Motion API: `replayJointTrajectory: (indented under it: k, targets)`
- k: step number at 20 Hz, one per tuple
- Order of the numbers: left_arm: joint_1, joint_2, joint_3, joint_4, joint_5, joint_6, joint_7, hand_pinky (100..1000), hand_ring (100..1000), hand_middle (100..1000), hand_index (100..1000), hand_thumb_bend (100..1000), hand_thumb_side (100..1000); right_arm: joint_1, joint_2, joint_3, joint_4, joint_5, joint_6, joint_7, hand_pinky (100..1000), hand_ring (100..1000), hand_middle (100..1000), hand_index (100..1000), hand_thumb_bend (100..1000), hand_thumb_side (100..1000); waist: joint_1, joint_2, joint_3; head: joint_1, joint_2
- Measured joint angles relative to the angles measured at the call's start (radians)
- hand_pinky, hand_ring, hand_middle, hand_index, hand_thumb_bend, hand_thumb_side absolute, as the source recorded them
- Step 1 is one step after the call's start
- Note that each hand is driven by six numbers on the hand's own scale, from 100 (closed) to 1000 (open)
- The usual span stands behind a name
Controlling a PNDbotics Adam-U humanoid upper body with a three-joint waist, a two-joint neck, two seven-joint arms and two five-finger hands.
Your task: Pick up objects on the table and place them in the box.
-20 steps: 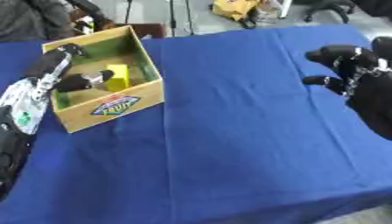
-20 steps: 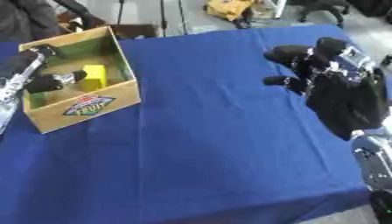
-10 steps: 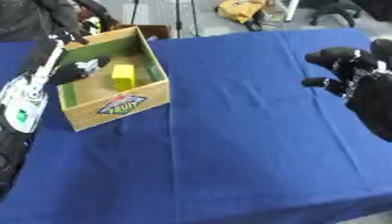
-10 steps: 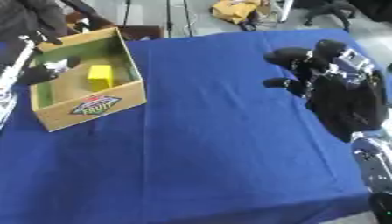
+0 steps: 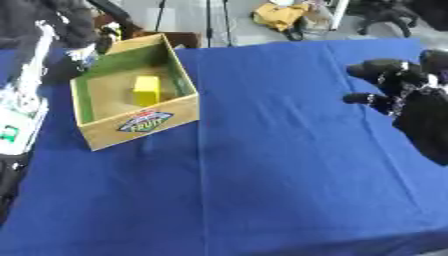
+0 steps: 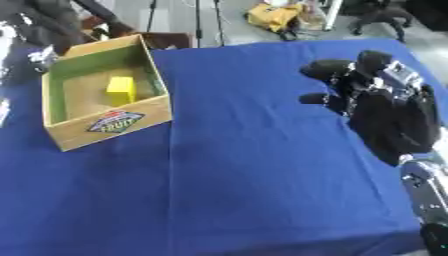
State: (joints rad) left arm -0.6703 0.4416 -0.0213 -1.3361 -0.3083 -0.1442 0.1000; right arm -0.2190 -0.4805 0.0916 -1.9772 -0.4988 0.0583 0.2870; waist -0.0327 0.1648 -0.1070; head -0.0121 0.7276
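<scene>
So the left hand (image 5: 74,30) is out of the box (image 5: 136,127) now. A second ago it sits down inside, fingers right by the yellow block (image 5: 146,90) with a dark fingertip next to it. Half a second ago it's lifting over the far-left rim. Now it's up past the box's far-left corner, well clear of the block, and that fingertip no longer shows beside the block. The left arm (image 5: 22,107) swings out to the left edge too.
</scene>
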Motion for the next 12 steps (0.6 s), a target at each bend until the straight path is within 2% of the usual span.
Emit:
replayJointTrajectory:
  k: [5, 11, 12]
  targets:
    - [0.103, 0.007, 0.018, -0.184, 0.191, 0.031, -0.004, 647, 1000, 710, 707, 533, 885, 0.008, 0.003, -0.006, 0.000, 0.000, 0.000, -0.002, 818, 1000, 810, 825, 100, 1000, -0.002, -0.006, 0.016, -0.008, 0.000]
    - [0.269, -0.009, 0.056, -0.378, 0.368, 0.041, -0.008, 610, 989, 686, 697, 487, 918, 0.012, 0.004, -0.012, 0.001, 0.000, -0.004, -0.008, 818, 1000, 809, 826, 100, 1000, -0.006, -0.006, 0.040, -0.019, -0.004]
    - [0.298, -0.018, 0.063, -0.400, 0.391, 0.041, -0.008, 608, 989, 685, 696, 436, 931, 0.015, 0.004, -0.013, 0.001, 0.000, -0.004, -0.009, 818, 1000, 808, 826, 100, 1000, -0.006, -0.006, 0.045, -0.021, -0.004]
